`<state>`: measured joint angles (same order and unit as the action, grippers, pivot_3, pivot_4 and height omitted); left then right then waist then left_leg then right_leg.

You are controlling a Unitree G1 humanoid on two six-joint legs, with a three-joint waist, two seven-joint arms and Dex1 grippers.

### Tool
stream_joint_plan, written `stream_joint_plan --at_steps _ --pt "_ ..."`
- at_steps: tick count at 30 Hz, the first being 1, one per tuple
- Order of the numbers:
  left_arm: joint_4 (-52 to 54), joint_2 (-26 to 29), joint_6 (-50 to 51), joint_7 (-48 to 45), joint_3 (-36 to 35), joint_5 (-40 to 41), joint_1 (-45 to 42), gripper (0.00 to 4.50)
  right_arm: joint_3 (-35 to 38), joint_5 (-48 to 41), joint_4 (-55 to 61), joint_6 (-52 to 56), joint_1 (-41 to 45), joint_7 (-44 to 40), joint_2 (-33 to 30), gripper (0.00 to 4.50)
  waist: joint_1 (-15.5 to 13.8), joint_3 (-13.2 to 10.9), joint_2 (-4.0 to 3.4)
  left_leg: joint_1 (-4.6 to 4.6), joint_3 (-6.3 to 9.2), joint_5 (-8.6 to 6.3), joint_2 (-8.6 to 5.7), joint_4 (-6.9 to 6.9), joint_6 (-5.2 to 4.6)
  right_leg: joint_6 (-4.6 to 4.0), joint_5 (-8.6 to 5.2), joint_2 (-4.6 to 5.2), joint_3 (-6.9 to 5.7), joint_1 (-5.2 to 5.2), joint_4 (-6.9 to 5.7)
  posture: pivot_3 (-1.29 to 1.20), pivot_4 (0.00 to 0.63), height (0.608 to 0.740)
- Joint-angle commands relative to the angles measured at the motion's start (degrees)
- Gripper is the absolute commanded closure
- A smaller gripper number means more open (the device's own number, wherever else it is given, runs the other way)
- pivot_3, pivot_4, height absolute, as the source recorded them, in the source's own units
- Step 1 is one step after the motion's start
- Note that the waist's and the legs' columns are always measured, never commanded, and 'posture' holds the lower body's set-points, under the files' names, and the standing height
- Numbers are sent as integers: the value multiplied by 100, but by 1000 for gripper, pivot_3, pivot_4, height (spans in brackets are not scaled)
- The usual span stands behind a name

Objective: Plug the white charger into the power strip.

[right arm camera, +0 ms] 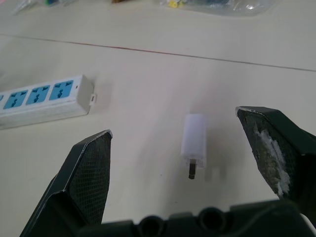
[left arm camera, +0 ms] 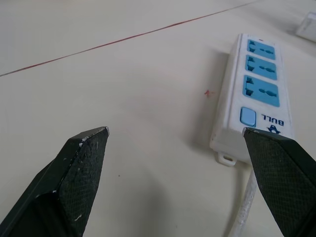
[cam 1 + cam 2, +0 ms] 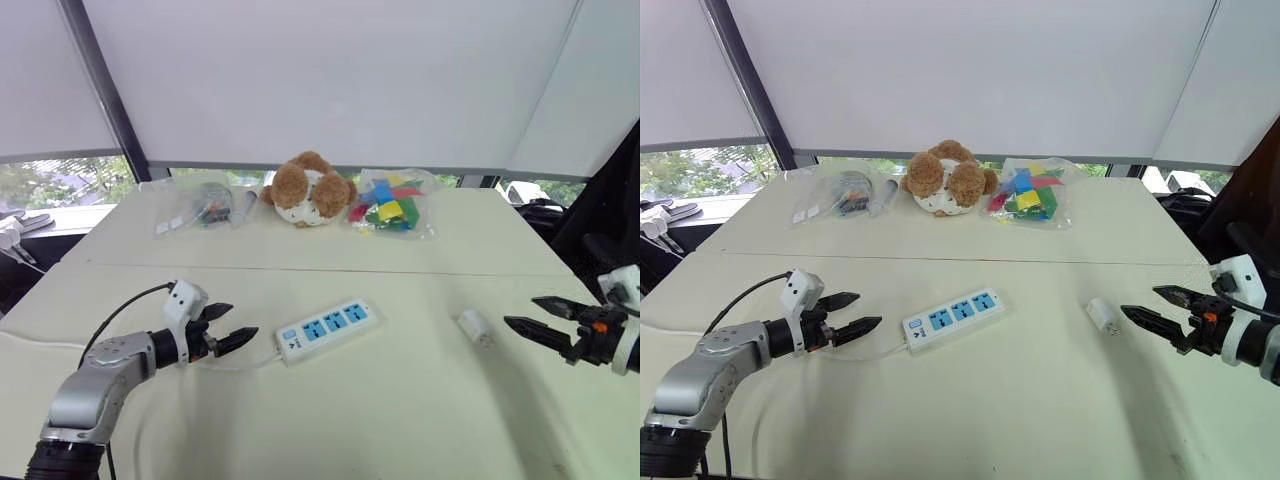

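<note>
my right gripper [image 3: 521, 311] open, empty; left gripper [image 3: 243, 320] same. white charger [image 3: 474, 327] right of centre: likely light, rigid, slick plastic; pinch flat sides, prongs clear.

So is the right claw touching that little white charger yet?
Apart. The right wrist view shows the white charger on the table, clear of the fingers of the open right gripper.

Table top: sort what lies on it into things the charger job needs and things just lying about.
For the job:
- white charger, lying flat near the open right gripper
- power strip, just ahead of the open left gripper

Lying about, all at the back:
- teddy bear
- bag of coloured blocks
- clear bag of small items
</note>
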<state>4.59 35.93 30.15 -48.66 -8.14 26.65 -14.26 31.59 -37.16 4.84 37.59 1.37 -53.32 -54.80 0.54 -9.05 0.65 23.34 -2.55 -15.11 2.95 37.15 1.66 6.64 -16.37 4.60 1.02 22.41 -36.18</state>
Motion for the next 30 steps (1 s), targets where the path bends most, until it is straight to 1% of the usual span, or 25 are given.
stream_joint_plan --at_steps 1,13,19,22,26,28,30 --pt "41 55 -190 -52 -198 76 -83 12 -40 49 -39 -190 180 -35 29 118 2 0 0 0 0 0 0 0 0 0 0 0 0 0 0 0 150 739" --pt "-27 149 -361 -123 -135 7 -167 12 -209 202 -270 -333 333 -114 -9 118 -3 0 0 0 0 0 0 1 0 0 0 0 0 0 0 0 150 739" --pt "-283 337 -448 -359 -72 -66 -406 12 -86 244 -241 -284 256 -115 -52 118 -4 0 0 0 -1 0 0 1 0 0 0 0 0 0 0 0 150 739" --pt "-422 487 -447 -664 -79 10 -541 12 61 243 -226 -274 162 -106 -72 118 -5 0 0 0 -1 0 0 1 0 0 0 0 -1 0 0 0 150 739" --pt "-135 858 -344 -1369 278 34 -707 12 364 196 -105 -131 -73 -186 -250 118 -10 0 1 2 -1 0 0 1 0 0 0 0 -1 2 0 0 150 739" --pt "128 936 -289 -1663 592 23 -772 12 480 -36 260 210 -207 -290 -371 118 -24 0 0 2 -2 0 -1 1 0 0 0 0 0 1 0 0 150 739" --pt "254 903 -372 -1817 883 -77 -782 12 546 -289 774 576 -392 -384 -449 118 -18 1 -1 2 -3 0 -1 1 0 0 0 1 1 0 1 0 150 739"
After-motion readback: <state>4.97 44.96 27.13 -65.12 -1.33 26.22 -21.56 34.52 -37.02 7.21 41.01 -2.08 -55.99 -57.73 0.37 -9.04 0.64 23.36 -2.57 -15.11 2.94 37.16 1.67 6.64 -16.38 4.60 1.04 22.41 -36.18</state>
